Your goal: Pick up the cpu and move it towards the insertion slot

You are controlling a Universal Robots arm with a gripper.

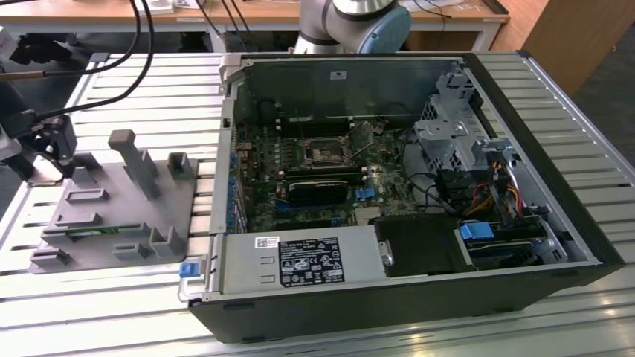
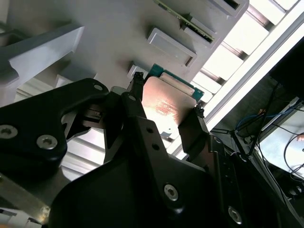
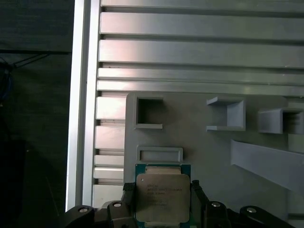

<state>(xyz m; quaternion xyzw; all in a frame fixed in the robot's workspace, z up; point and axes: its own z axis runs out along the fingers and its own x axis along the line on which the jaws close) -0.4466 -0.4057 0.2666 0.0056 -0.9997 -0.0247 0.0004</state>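
One open case (image 1: 552, 159) sits well apart from the claw (image 3: 162, 190), with the slot (image 1: 326, 154) on the board inside it. Grey plate (image 3: 199, 147) is right under the claw. Claw wide, clamped on two opposite edges of the cpu (image 3: 162, 198), silver face showing between its fingers.

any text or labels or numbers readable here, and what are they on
No text here can be quoted as it reads.
cpu: a few lines of print on its metal face, too small to read.
black label on the power supply: dense print and symbols, too small to read.
white sticker beside that label: unreadable.
small sticker on the case wall: unreadable.
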